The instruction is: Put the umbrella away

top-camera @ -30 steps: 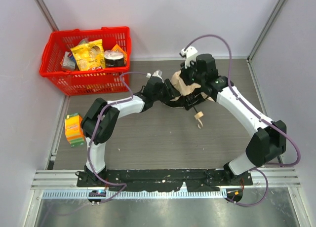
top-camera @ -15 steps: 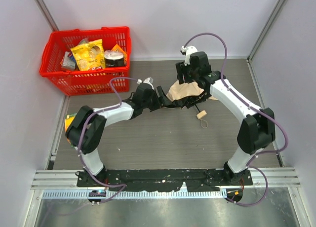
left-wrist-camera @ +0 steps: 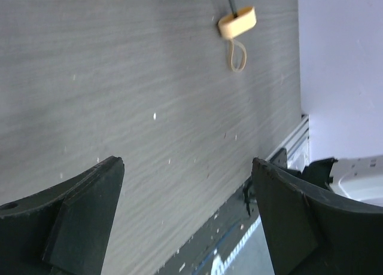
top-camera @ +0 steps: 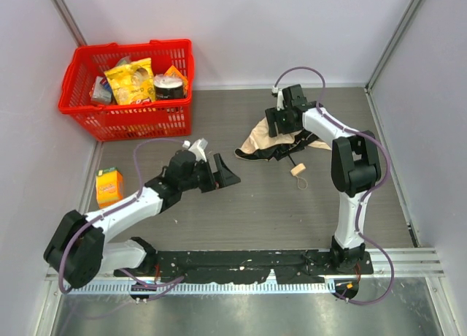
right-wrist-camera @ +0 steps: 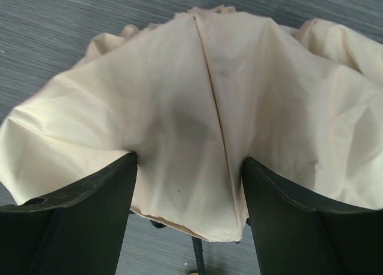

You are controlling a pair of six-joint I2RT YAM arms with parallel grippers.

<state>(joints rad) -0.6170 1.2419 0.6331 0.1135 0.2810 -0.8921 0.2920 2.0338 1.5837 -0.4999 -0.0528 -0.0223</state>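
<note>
The pale beige folding umbrella point(top-camera: 263, 139) lies crumpled right of the red plastic basket point(top-camera: 124, 120). The right gripper point(top-camera: 281, 126) is spread wide over the canopy, and the left gripper point(top-camera: 222, 177) (also spread, empty) is front-right of the basket. Bunch the loose fabric together before pinching.

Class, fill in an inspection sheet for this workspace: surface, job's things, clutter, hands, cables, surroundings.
Surface: grey wood-grain table; no spills seen.
Job's things: umbrella lying collapsed, its beige canopy crumpled; cream handle with loop cord resting on the table.
Clutter: red basket, full, at far left; orange carton by the left edge.
Hands: left hand open and empty over bare table; right hand open, fingers straddling the canopy.
Cables: purple cable loops along each arm.
Surroundings: pale walls; metal rail at the near edge.
</note>
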